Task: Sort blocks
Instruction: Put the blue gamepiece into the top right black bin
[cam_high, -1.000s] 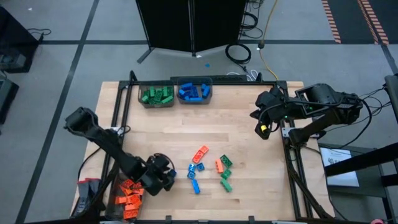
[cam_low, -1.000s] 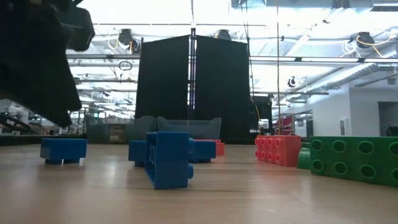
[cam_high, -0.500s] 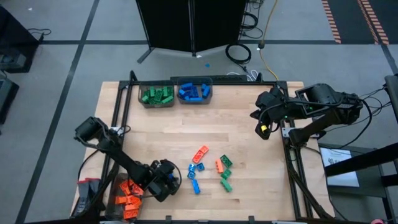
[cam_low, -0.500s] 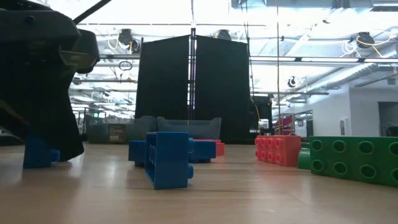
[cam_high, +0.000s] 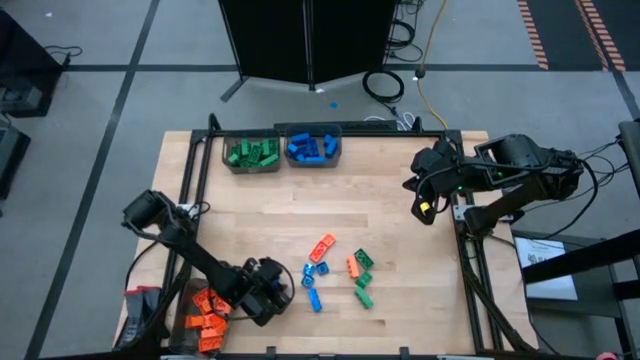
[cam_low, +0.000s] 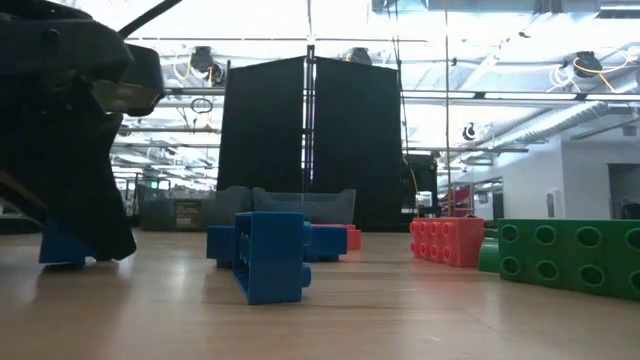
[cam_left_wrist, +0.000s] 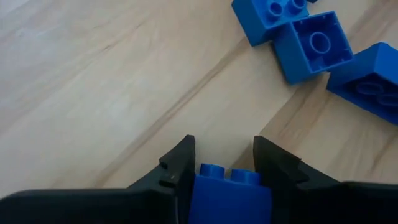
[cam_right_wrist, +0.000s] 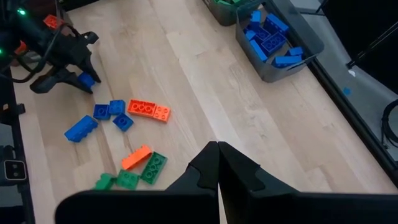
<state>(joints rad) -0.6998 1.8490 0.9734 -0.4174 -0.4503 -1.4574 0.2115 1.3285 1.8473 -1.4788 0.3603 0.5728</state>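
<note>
The left gripper (cam_left_wrist: 222, 163) is clamping a blue block (cam_left_wrist: 227, 190) between its fingers, low on the table (cam_high: 380, 200) just beside the loose blocks (cam_high: 335, 270). The right gripper (cam_right_wrist: 218, 163) is hanging with fingers pressed together, well apart from that cluster.

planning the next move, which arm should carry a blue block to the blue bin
Left. The left gripper is already closed on a blue block at the table's near edge. The right gripper waits, fingers shut and empty, at the right edge, away from the loose blocks.
</note>
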